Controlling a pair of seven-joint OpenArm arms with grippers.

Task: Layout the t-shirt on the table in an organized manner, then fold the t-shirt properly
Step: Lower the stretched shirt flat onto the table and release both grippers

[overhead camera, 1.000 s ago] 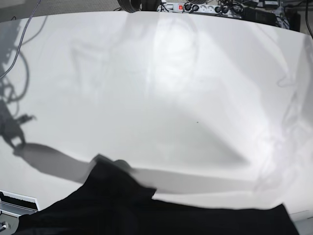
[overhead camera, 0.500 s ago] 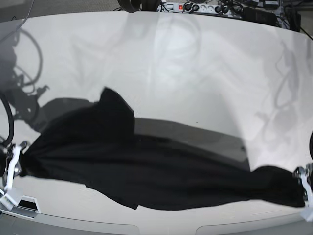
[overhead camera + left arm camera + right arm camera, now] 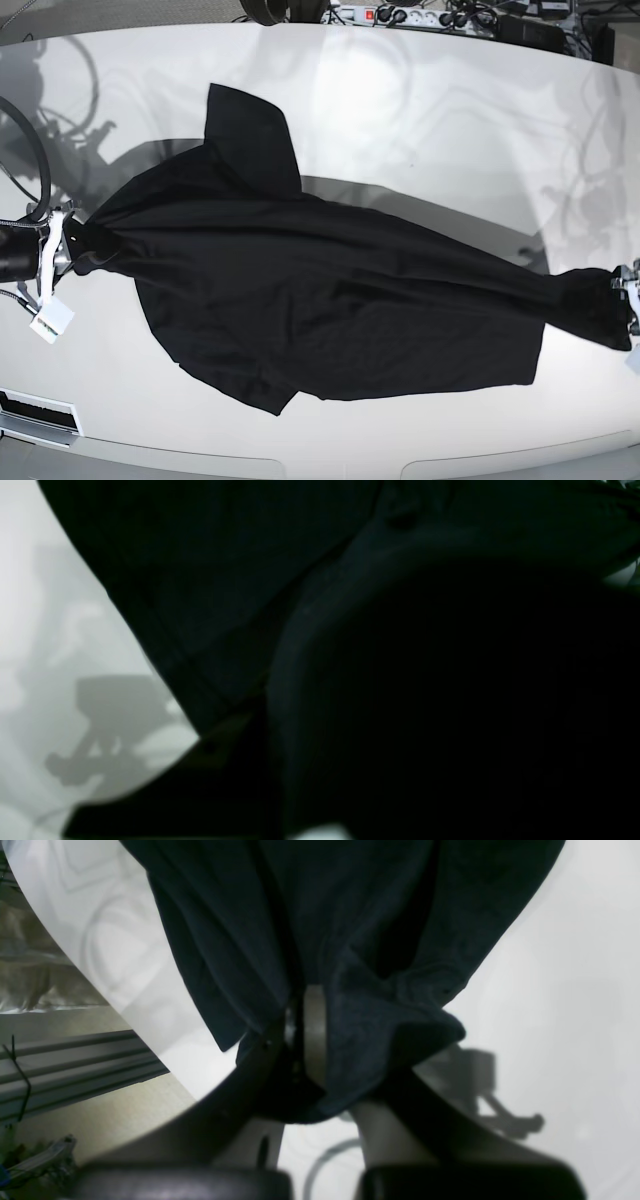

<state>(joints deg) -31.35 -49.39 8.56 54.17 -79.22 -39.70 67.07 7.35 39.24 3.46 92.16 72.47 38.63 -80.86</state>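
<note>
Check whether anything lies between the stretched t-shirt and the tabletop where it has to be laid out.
Nothing visible does. The t-shirt hangs stretched between the right gripper and the left gripper, both shut on its ends. The table shows only shadows and reflections around it; the surface directly beneath is hidden.

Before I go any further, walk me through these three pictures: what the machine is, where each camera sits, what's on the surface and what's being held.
This is a robot with two arms, each ending in a claw. One picture looks down on the whole white table from the robot's base. The other two come from cameras mounted on the wrists, so they look along each claw from very close.

A black t-shirt is stretched across the table. The right claw, at the left edge of the base view, is shut on one bunched end; its wrist view shows cloth pinched between the fingers. The left claw, at the right edge, grips the other end; its wrist view is nearly filled with dark fabric.
</note>
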